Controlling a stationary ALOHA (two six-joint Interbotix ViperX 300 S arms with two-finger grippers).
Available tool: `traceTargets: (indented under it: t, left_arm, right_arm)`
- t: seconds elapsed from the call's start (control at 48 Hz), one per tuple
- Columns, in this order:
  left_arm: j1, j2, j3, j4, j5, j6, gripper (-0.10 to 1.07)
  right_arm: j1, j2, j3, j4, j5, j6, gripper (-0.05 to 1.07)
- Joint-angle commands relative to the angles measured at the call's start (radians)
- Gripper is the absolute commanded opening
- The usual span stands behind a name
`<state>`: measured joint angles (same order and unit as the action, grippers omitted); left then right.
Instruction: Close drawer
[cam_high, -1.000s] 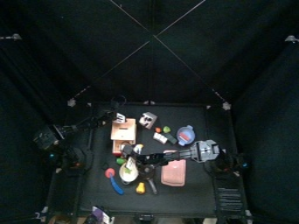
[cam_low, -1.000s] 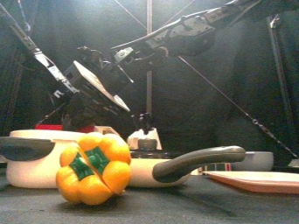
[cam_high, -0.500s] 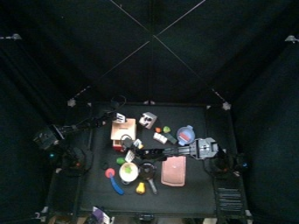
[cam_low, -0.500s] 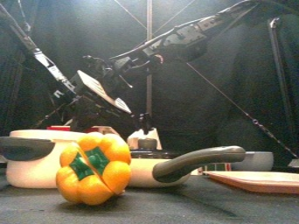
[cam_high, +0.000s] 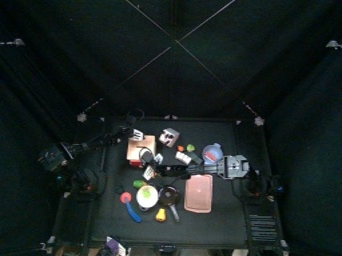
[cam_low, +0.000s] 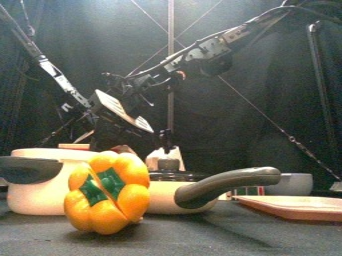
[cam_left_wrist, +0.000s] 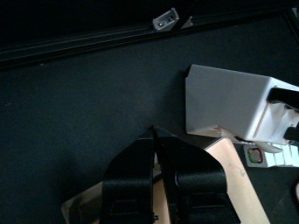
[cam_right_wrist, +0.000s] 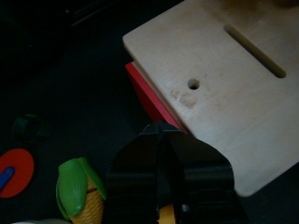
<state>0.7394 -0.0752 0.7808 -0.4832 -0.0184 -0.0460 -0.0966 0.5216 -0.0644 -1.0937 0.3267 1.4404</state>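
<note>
While both arms hang over the table (cam_high: 227, 225), I log the drawer (cam_high: 139, 149) at about 11 o'clock from the table's middle in the top view, pale top up, with a red edge on its 6 o'clock side. The left gripper (cam_left_wrist: 153, 133) sits over tan wood close to that box; I cannot tell its state or whether it grips anything. A white box (cam_left_wrist: 233, 105) stands just beside the wood, at roughly 1 o'clock from the drawer in the top view.

The right gripper (cam_right_wrist: 158, 131) is pressed together on the edge of a pale wooden board (cam_right_wrist: 222, 79) with a slot and a small hole; something red shows under that edge. The board is the level top of the drawer box, which stands on the table.

A pink slab (cam_high: 198, 193) lies at 4 o'clock from the middle. Nearest the front camera: a yellow pepper (cam_low: 107, 192) against a pan (cam_low: 201, 190).
</note>
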Motion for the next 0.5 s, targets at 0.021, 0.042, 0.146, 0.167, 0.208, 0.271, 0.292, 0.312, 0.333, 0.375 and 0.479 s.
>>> traceTargets:
  t: [0.021, 0.042, 0.146, 0.167, 0.208, 0.271, 0.292, 0.312, 0.333, 0.375, 0.479]
  left_arm:
    - [-0.006, -0.003, -0.009, 0.000, 0.003, -0.002, 0.41]
    - [-0.006, -0.005, -0.009, 0.000, 0.003, -0.002, 0.41]
    - [-0.006, -0.005, -0.009, 0.000, 0.003, -0.002, 0.41]
    - [-0.006, -0.003, -0.009, 0.000, 0.003, -0.002, 0.41]
    - [-0.006, -0.005, -0.009, 0.000, 0.005, -0.002, 0.41]
    - [-0.006, -0.005, -0.009, 0.000, 0.005, -0.002, 0.41]
    - [-0.006, -0.005, -0.009, 0.000, 0.005, -0.002, 0.41]
    - [-0.006, -0.005, -0.009, 0.000, 0.005, -0.002, 0.41]
    - [-0.006, -0.005, -0.009, 0.002, 0.005, -0.002, 0.41]
    - [-0.006, -0.005, -0.008, 0.002, 0.005, -0.002, 0.41]
    - [-0.006, -0.006, -0.009, 0.000, 0.003, -0.002, 0.41]
  right_arm:
    - [-0.032, -0.031, -0.028, -0.003, 0.002, -0.002, 0.37]
    - [-0.035, -0.031, -0.026, -0.003, 0.002, -0.002, 0.37]
    - [-0.044, -0.031, -0.028, -0.003, 0.002, -0.002, 0.37]
    - [-0.048, -0.031, -0.026, -0.003, 0.002, -0.002, 0.37]
    - [-0.051, -0.031, -0.026, -0.003, 0.002, -0.002, 0.37]
    - [-0.055, -0.031, -0.026, -0.003, 0.000, -0.002, 0.37]
    - [-0.055, -0.031, -0.025, -0.003, 0.002, -0.002, 0.37]
    - [-0.057, -0.031, -0.025, -0.003, 0.000, -0.002, 0.37]
    - [-0.058, -0.031, -0.025, -0.003, 0.000, -0.002, 0.37]
    - [-0.058, -0.031, -0.026, -0.003, 0.002, -0.002, 0.37]
    - [-0.058, -0.034, -0.028, -0.003, 0.002, -0.002, 0.37]
